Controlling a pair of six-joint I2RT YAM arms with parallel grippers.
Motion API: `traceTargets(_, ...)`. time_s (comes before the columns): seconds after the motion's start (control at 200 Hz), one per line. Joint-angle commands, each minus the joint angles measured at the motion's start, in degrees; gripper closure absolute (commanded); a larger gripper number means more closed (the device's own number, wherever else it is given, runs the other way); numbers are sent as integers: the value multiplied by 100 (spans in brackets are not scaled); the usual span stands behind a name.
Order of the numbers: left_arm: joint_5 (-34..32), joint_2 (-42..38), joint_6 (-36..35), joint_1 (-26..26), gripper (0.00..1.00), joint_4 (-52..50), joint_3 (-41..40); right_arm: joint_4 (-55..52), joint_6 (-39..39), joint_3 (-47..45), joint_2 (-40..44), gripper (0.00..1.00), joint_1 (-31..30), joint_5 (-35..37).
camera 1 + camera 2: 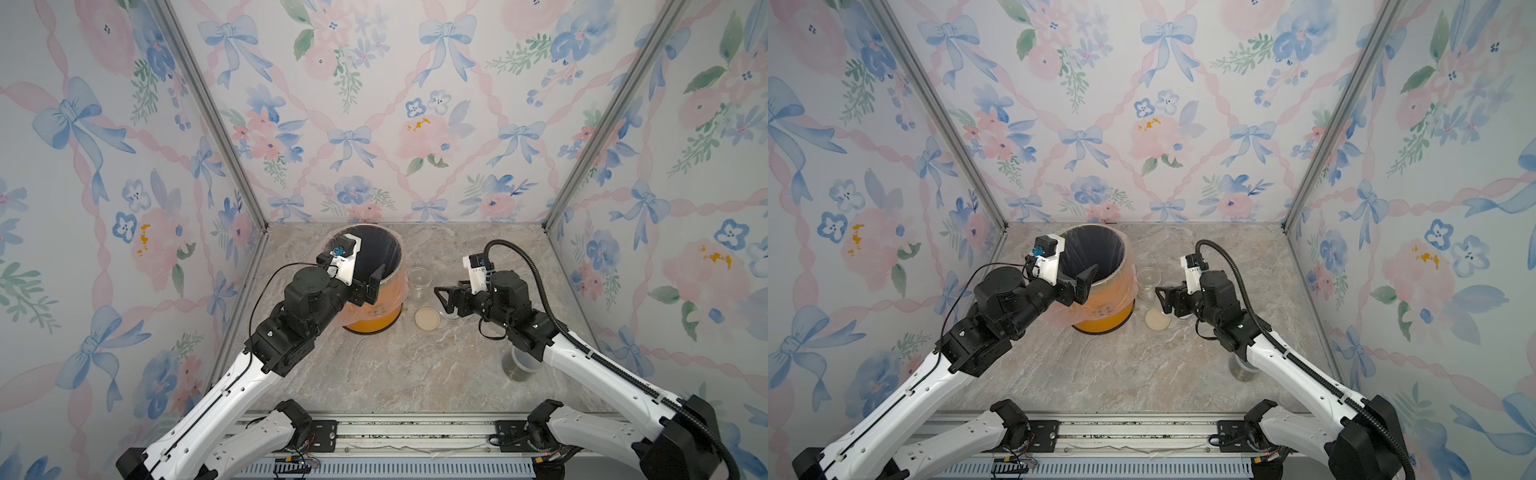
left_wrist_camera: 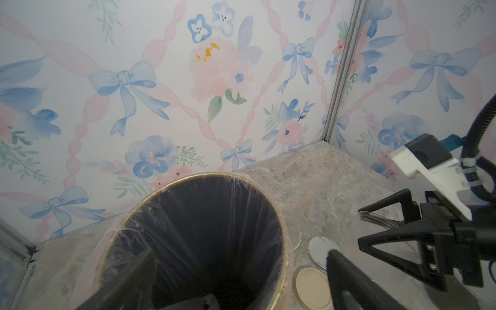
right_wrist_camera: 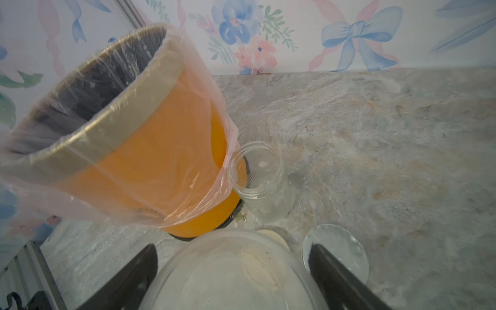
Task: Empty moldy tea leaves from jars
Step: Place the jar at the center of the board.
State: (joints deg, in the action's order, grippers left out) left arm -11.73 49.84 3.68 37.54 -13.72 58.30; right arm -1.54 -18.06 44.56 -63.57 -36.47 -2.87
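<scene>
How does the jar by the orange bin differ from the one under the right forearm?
The open jar by the orange bin has no lid; the lidded jar under the right forearm wears a translucent grey one. The open jar looks empty; the lidded jar shows dark matter low inside. The open jar sits by the bin; the lidded jar nearer the front. Both are small, clear and upright.

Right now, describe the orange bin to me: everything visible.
The orange bin is a round, plastic-looking tub standing upright on the marbled tabletop near the back wall. A tan band circles its top, a black base shows underneath, and a clear liner is folded over the rim. The inside looks dark. An empty clear jar stands at its foot, but I cannot tell whether they touch. The open left gripper hangs at its near rim.
</scene>
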Motion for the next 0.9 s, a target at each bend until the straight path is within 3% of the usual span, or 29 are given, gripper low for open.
traceTargets(0.0,-145,-371,3,0,2,-422,-217,435,597,-312,-164,11,-406,542)
traceTargets(0.195,-382,-997,-72,0,2,-183,-688,1201,883,-786,-430,11,-1274,983)
traceTargets(0.365,-200,-1677,-210,-1,2,539,-1297,2163,1045,-1185,-864,12,-1864,1322)
traceTargets(0.655,-389,-2283,-208,-19,2,1106,-2029,2954,1370,-1114,-2073,11,-2165,1406)
traceTargets(0.9,-169,-2733,-140,-89,2,1380,-2398,3172,1633,-919,-2484,8,-2206,1436)
